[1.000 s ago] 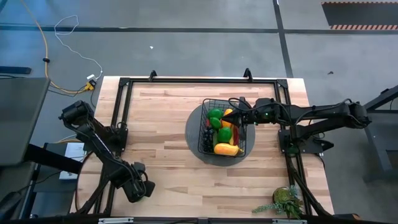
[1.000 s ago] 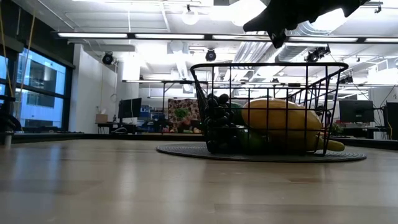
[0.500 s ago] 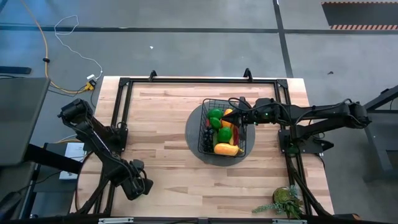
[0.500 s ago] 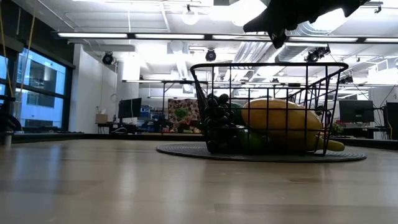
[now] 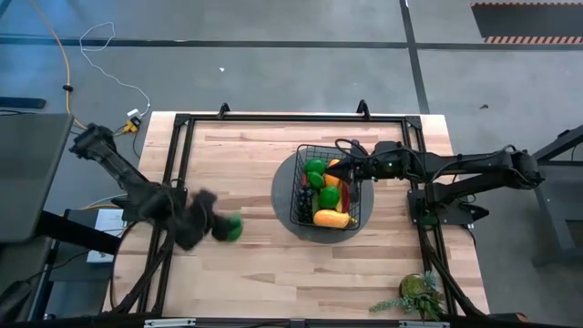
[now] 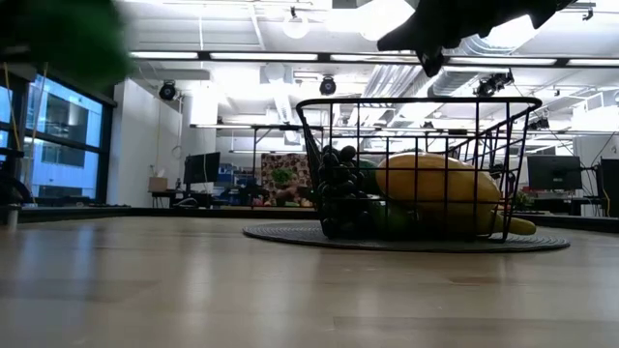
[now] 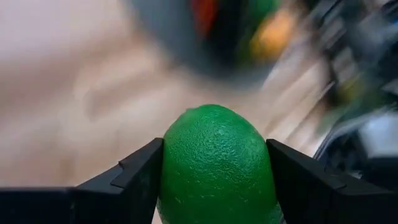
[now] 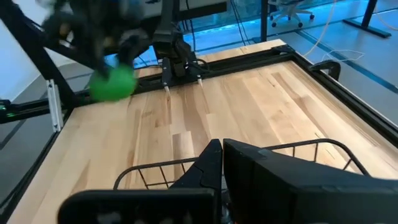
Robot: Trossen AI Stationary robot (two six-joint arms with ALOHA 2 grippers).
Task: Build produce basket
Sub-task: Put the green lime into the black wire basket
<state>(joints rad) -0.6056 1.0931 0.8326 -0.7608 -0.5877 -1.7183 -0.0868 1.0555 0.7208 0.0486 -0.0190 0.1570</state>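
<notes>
My left gripper (image 5: 221, 227) is shut on a round green fruit (image 5: 233, 228) above the table's left half, left of the basket; the fruit also shows in the left wrist view (image 7: 214, 165) and the right wrist view (image 8: 113, 84). The black wire basket (image 5: 328, 187) stands on a dark round mat (image 5: 281, 196) and holds green fruits (image 5: 316, 169), purple grapes (image 5: 301, 196), a red chili (image 5: 342, 193) and a yellow fruit (image 5: 331, 219). My right gripper (image 5: 350, 169) is shut and empty, just above the basket's far right rim (image 8: 292, 149). My left gripper pinches the green fruit's two opposite sides (image 7: 171, 171) between its two fingers (image 7: 134, 183), about its widest part. The fruit is lifted clear of the table and sticks out past the fingertips toward the basket.
A black frame rail (image 5: 178, 164) runs along the table's left, far and right sides. A leafy green plant (image 5: 417, 296) stands at the near right corner. Bare wood lies between my left gripper and the mat.
My left gripper has swung fast from the table's near left corner toward the far edge and toward the basket, and the green fruit now shows in its fingers, clear of the table. My right gripper has kept still over the basket.
</notes>
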